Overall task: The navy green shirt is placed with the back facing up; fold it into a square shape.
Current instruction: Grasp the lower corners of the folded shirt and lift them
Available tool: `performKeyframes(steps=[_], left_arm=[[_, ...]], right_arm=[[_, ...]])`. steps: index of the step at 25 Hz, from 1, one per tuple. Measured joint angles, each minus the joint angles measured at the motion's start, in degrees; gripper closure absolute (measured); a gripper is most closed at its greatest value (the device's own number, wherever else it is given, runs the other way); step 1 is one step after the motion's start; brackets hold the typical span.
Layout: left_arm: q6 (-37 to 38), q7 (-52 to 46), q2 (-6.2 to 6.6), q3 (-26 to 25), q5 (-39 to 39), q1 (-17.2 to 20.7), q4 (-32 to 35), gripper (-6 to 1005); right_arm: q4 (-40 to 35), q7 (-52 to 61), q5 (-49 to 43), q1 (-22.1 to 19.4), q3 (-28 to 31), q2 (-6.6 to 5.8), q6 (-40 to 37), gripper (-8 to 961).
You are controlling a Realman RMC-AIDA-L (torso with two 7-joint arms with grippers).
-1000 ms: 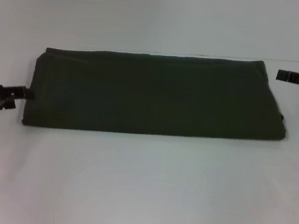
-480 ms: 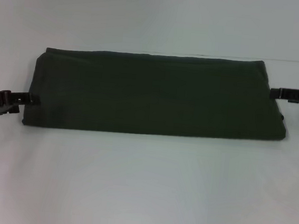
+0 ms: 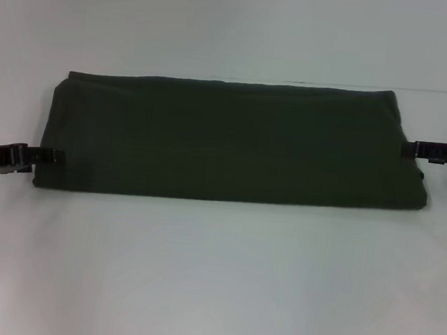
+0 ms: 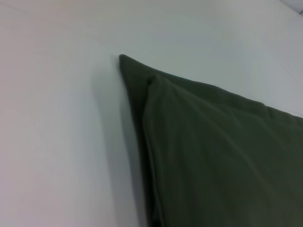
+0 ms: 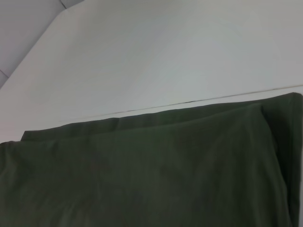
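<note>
The soft dark olive-green shirt [image 3: 234, 141] lies as a long folded band on our white table [image 3: 213, 277]; our left end effector [image 3: 46, 156] and right end effector [image 3: 415, 149] meet its short ends, grip unclear, likely to fold it square

No readable text, label or number anywhere.

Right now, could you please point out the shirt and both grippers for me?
navy green shirt [image 3: 234, 141], head view, middle of the folded cloth.
left gripper [image 3: 46, 155], head view, tip at the shirt's edge.
right gripper [image 3: 412, 148], head view, tip at the shirt's edge.
</note>
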Motion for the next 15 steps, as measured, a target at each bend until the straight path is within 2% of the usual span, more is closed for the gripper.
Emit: performKeyframes(steps=[15], left_arm=[[-0.97,-0.23,-0.11,0.51,1.11,-1.30,-1.96,198]], right_arm=[[-0.02,0.10,-0.08,0.45,0.08,-0.33,0.74,167]])
